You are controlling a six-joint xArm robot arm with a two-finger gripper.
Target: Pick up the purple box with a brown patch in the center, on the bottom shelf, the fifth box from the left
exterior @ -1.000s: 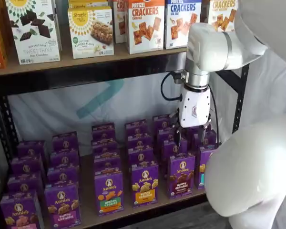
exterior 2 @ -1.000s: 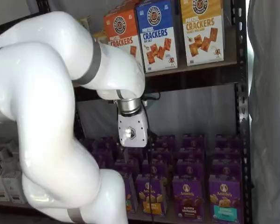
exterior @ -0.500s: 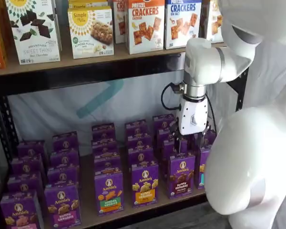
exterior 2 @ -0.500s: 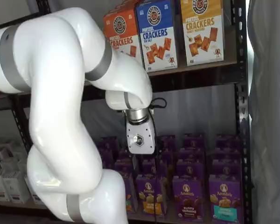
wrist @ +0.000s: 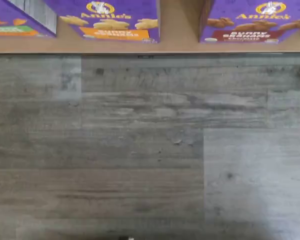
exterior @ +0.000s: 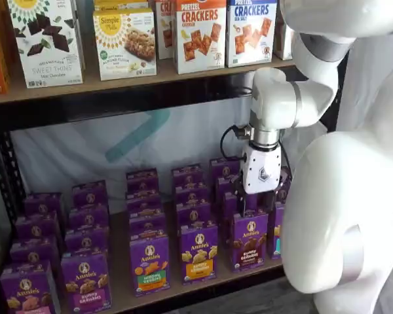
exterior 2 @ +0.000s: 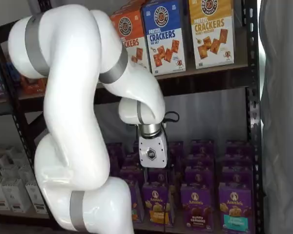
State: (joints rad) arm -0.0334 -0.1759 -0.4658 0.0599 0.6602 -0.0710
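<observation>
- Glossy white, rounded shells make up the arm (exterior 2: 73, 122), its bulky segments joined by grey bands; it fills much of both shelf views.
- Black metal uprights and rails form the rack frame (exterior 2: 251, 97), with a pale crinkled sheet behind it.
- Light brown wood, flat and matt, is the bottom shelf (exterior: 177, 288); the wrist view shows its front edge (wrist: 180, 30) above a floor of grey, weathered-looking planks (wrist: 140, 150).
- Tall cardboard cracker boxes (exterior 2: 163, 34) in orange, blue and yellow stand on the upper board.
- Small upright purple cartons stand in rows running back on the bottom shelf.
- The purple box (exterior: 249, 239) stands at the front of its row, a carton with a white round logo and dark brown crackers at centre; it also shows in a shelf view (exterior 2: 196, 207) and in the wrist view (wrist: 255, 22).
- To its left stands a carton with yellow crackers and an orange band (exterior: 198, 252), apart by a strip of bare wood.
- The gripper (exterior: 255, 204), a white blocky body with black fingers, hangs out in front of the shelf, between the purple box and the carton to its left; I cannot tell how wide the fingers stand.
</observation>
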